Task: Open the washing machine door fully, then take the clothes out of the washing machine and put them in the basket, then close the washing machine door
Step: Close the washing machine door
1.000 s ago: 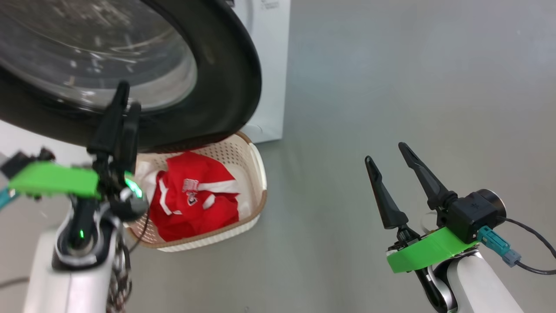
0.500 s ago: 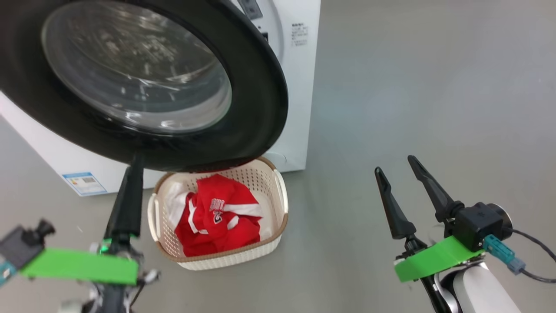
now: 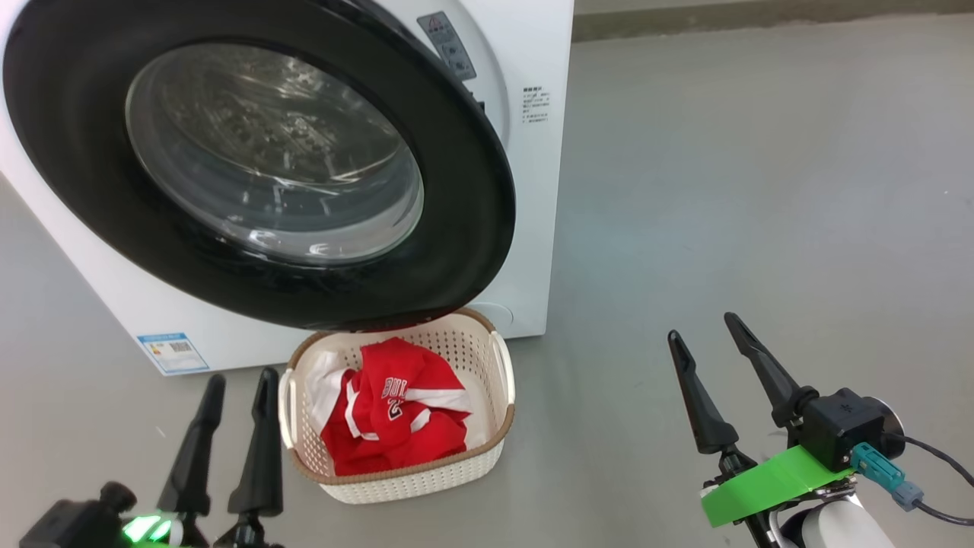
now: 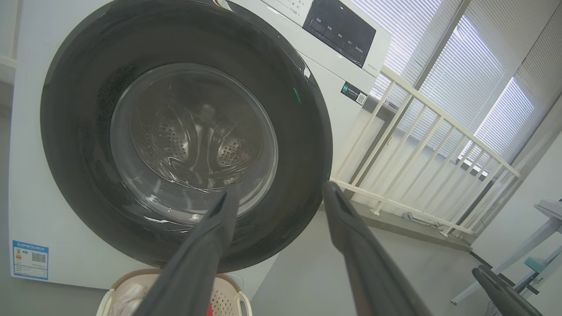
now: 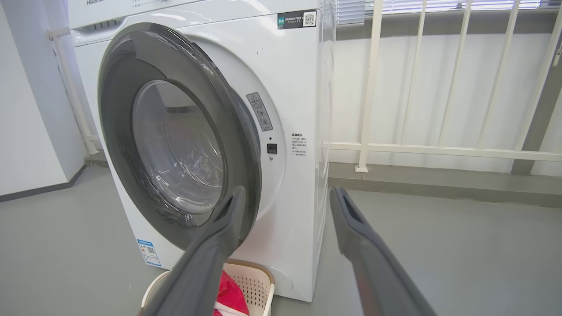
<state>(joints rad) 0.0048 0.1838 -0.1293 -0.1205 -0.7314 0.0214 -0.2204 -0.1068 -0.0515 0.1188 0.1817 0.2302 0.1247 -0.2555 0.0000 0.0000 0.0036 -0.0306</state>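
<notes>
Door (image 3: pixel 468 228) faces left end effector (image 3: pixel 242 376) and right end effector (image 3: pixel 701 326) (both spread, empty).

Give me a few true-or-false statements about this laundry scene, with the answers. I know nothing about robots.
1. The red jersey lies in the basket. True.
2. The left gripper holds the jersey. False: it is open and empty, beside the basket.
3. The basket stands on the floor in front of the washing machine. True.
4. The right gripper grips the washing machine door. False: it is open, well apart from the door, above the floor.
5. Red cloth shows through the door's glass. False: the steel drum shows behind it, with no red.
</notes>
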